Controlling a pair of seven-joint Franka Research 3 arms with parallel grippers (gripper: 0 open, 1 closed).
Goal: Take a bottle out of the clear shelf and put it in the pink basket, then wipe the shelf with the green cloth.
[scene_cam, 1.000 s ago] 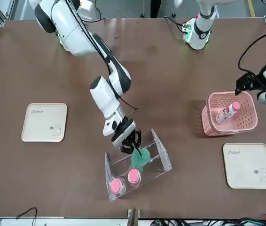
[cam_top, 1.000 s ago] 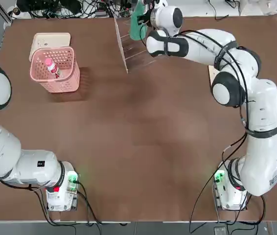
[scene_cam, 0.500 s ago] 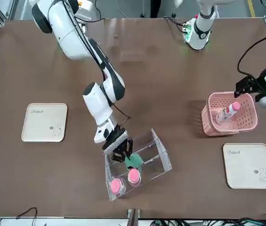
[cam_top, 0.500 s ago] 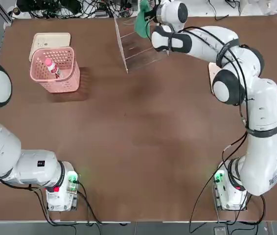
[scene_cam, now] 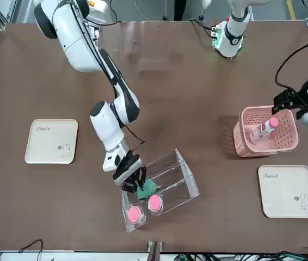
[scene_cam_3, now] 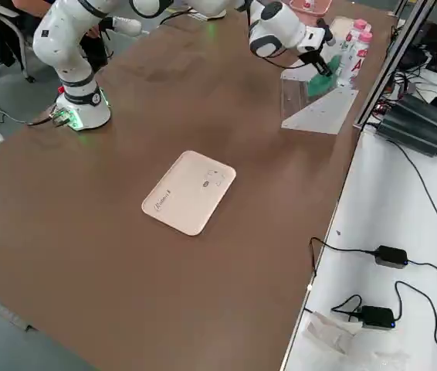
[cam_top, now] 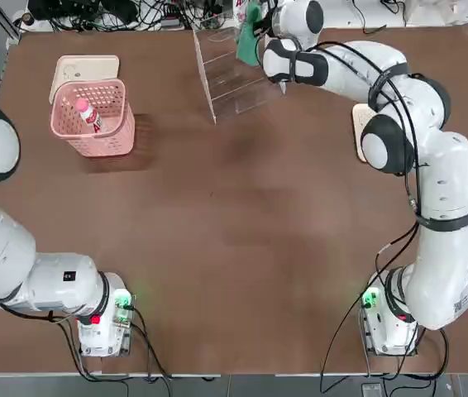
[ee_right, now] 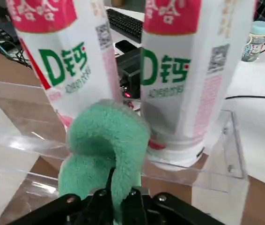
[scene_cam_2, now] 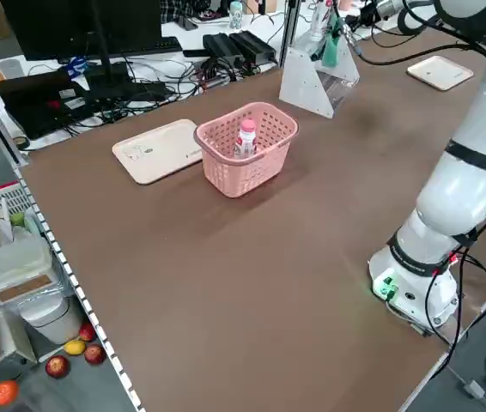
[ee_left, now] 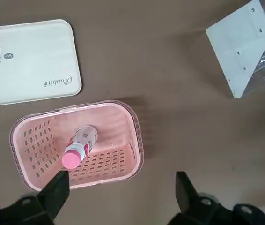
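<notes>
Right arm stretched far forward, wrist bent low, right pincer [scene_cam: 134, 182] clamped tight on green cloth [scene_cam: 146, 187]. Left arm folded back, left pincer [ee_left: 118, 194] spread wide, hovering, pointing down.

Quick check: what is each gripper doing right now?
Left gripper: open, empty, above the pink basket.
Right gripper: shut on the green cloth, inside the clear shelf.

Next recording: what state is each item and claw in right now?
bottle: lying tilted inside the pink basket.
clear shelf: two bottles still standing in it.
green cloth: pinched, pressed onto the shelf.
right claw: shut on the cloth.
left claw: open, above the basket.
</notes>
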